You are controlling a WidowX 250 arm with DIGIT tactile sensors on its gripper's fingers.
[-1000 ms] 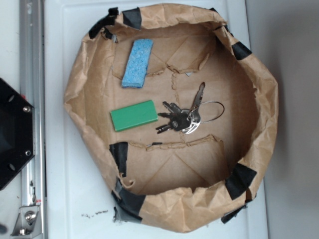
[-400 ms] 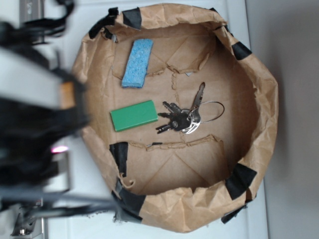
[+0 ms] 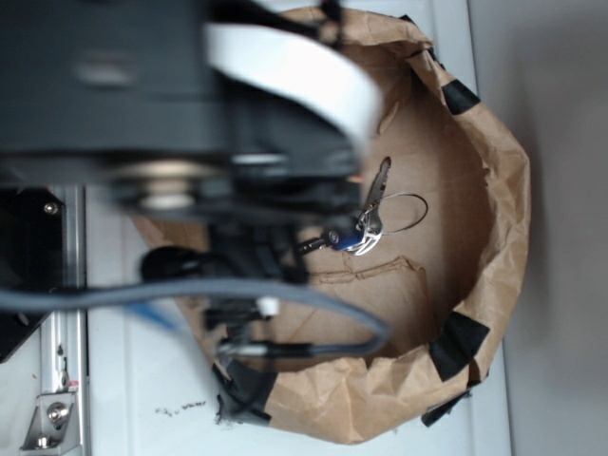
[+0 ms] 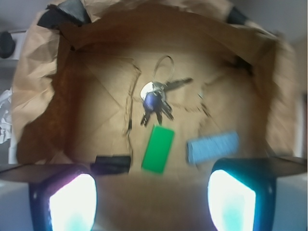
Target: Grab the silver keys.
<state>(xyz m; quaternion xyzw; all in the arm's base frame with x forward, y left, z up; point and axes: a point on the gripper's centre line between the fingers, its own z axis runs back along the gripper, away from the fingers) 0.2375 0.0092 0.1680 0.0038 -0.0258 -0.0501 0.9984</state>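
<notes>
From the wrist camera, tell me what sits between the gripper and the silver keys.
In the wrist view, the green block lies between the gripper and the silver keys, just short of the key tips. The blue sponge lies off to one side.

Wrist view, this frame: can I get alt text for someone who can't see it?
A bunch of silver keys lies on the floor of a brown paper-lined bin, seen from above between the two glowing fingertips of the open tool. A green block lies just below the keys and a blue sponge to its right; nothing is gripped yet.
</notes>
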